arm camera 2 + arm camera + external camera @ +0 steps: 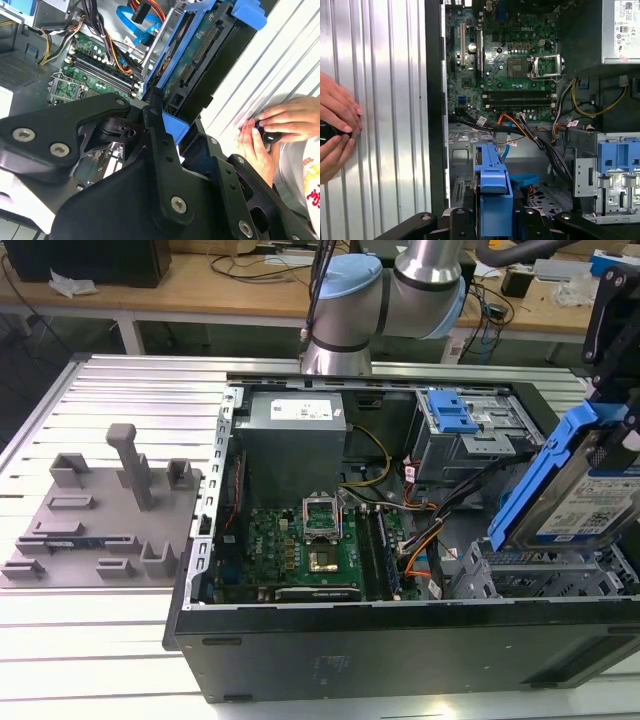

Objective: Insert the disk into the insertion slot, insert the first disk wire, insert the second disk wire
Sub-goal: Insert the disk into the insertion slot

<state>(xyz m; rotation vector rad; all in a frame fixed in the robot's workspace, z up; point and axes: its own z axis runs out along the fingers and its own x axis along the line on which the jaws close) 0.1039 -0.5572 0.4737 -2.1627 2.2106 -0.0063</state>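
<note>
Claw [493, 221] is clamped tight on the disk [600, 495] by its blue frame [492, 170], so the disk hangs tilted from it, just above the slot [540, 575], not in yet.

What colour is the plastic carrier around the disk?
The disk's carrier is bright blue, clearest in the exterior view.

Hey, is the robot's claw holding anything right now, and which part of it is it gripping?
Yes, the claw holds the disk, clamped on one end of its blue carrier frame, tilted above the insertion slot.
</note>
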